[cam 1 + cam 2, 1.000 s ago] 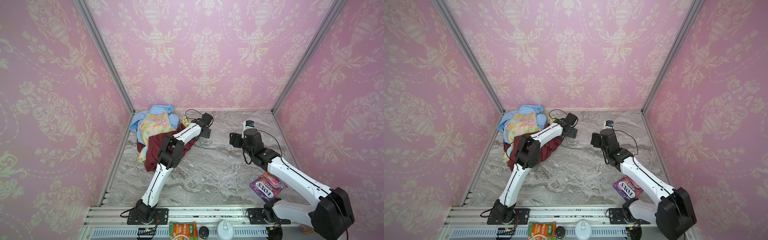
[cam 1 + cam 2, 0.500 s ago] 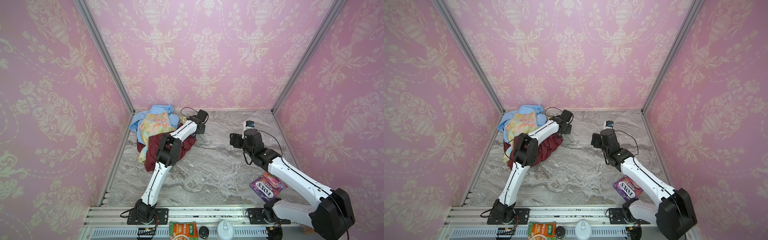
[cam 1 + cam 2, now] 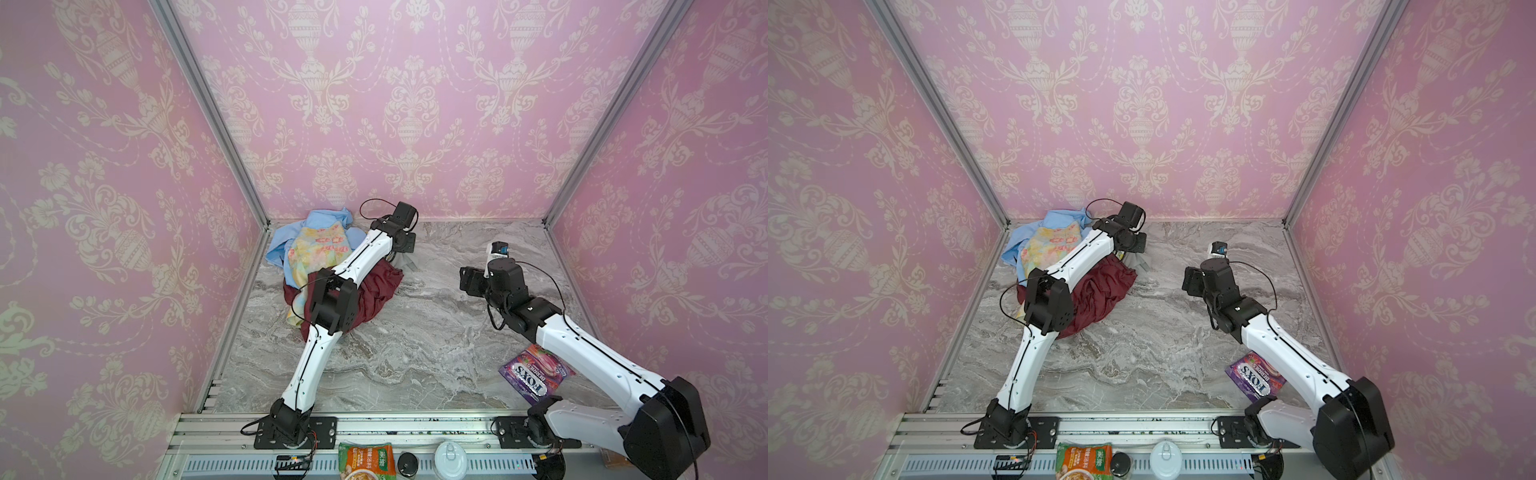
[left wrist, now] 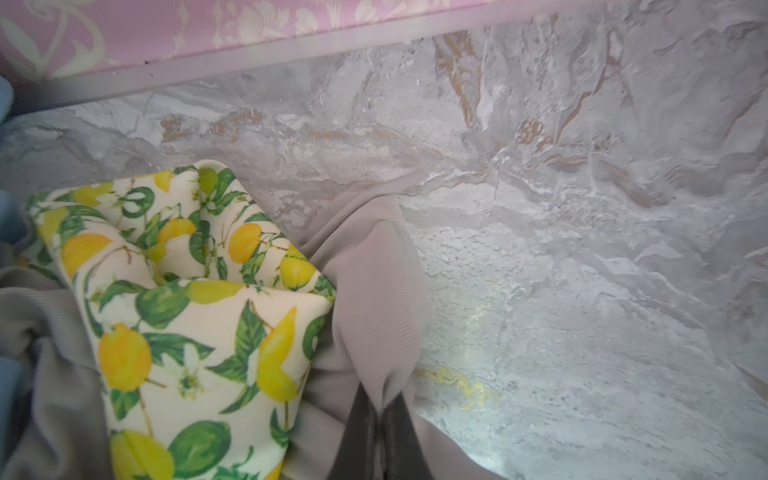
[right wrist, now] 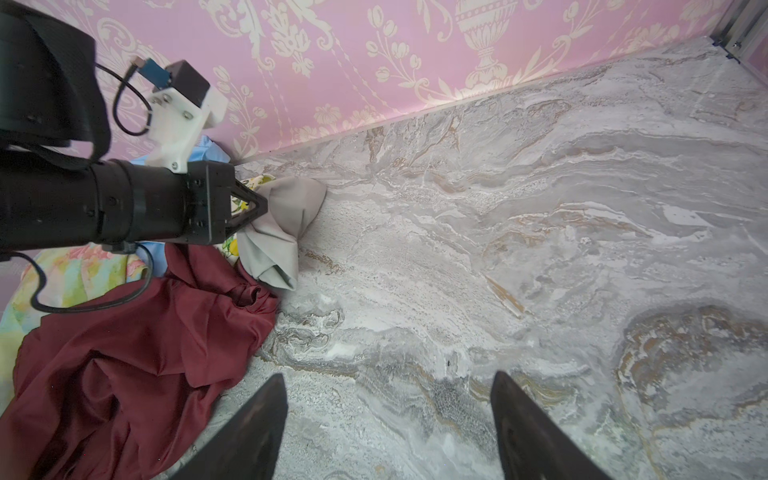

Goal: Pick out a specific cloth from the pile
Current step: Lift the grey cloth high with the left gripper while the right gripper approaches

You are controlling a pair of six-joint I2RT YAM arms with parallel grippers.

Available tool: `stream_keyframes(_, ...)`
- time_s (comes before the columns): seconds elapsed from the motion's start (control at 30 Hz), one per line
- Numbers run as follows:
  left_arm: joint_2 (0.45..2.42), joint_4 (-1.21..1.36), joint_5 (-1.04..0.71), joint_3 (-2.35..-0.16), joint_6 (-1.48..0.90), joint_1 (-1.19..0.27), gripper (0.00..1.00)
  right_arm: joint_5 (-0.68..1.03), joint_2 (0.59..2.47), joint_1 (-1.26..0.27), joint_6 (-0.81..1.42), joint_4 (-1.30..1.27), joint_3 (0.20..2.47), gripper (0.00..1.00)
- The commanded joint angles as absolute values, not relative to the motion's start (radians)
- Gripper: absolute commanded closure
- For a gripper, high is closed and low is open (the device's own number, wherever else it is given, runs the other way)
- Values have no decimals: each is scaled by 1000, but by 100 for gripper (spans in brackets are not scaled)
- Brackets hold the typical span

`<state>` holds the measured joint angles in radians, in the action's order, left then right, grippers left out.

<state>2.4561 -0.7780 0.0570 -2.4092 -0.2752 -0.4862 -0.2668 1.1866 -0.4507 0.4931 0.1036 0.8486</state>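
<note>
Two tools, left tool (image 4: 380, 405) clamped on the cloth (image 4: 374, 282) at the pile (image 5: 124, 332) edge, right tool (image 5: 388, 376) spread, empty

You have the pile (image 3: 320, 249) in the back left corner of the table (image 3: 415, 332), against both walls. The cloth (image 5: 282, 216) pokes out of the pile's right side onto the table, and the lemon-print cloth (image 4: 187, 291) lies over part of it. Your left arm (image 3: 357, 262) reaches over the pile, and the left gripper (image 5: 262, 204) sits on a fold of the cloth. The right gripper (image 5: 388, 376) stands right of the pile, well apart from it. A snack packet (image 3: 534, 376) lies front right, partly under your right arm (image 3: 582, 345). On the front rail (image 3: 415, 428), between the 2 arm bases, sit a pouch (image 3: 365, 459), a small jar (image 3: 407, 464) and a lidded tub (image 3: 451, 459), left to right.
</note>
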Motion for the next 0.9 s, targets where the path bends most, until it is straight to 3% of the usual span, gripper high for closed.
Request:
stream_keyframes(0.0,2342,-803,-15,-2549,-260,-485,100,-268,1158,-442,469,111,840,21)
stream_keyframes(0.23,2319,-894,-19,-2749,-240,-476,100,-245,1143,-442,467,111,852,21)
stream_keyframes(0.87,2038,-769,-63,-2805,-301,-319,100,-114,1246,-540,311,-27,1000,19)
